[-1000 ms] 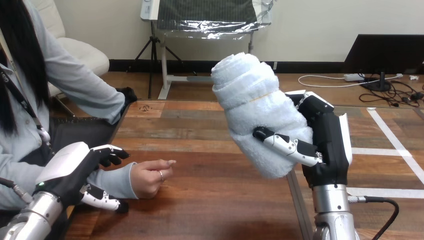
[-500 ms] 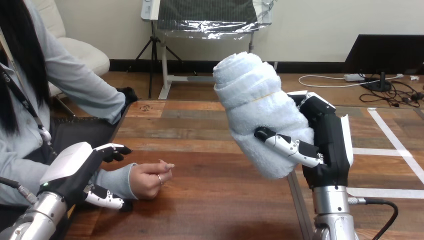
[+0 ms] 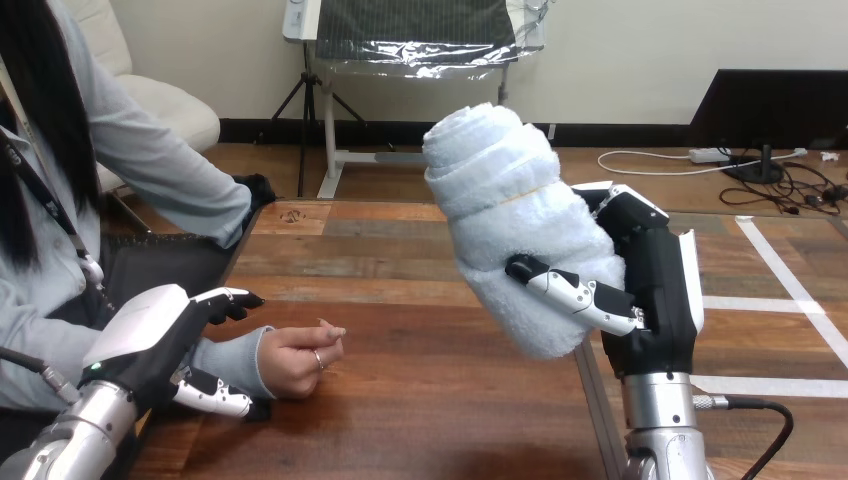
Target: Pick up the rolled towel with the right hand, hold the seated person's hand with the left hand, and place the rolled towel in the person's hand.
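Note:
My right hand [image 3: 655, 290] is shut on the rolled white towel [image 3: 515, 215], which it holds tilted and lifted above the table's right half, thumb across its front. The person's hand [image 3: 300, 358] rests loosely curled on the wooden table [image 3: 420, 400] at the left. My left hand [image 3: 150, 345] sits at the person's wrist [image 3: 225, 362], fingers over the grey sleeve and thumb under it, still open.
The table's left edge runs near the person's lap. A seam [image 3: 597, 410] splits the tabletop under the towel. White tape lines [image 3: 790, 290] mark the surface at the far right.
My left hand has crept a little right along the person's wrist and opened a little. The towel and my right hand hardly moved.

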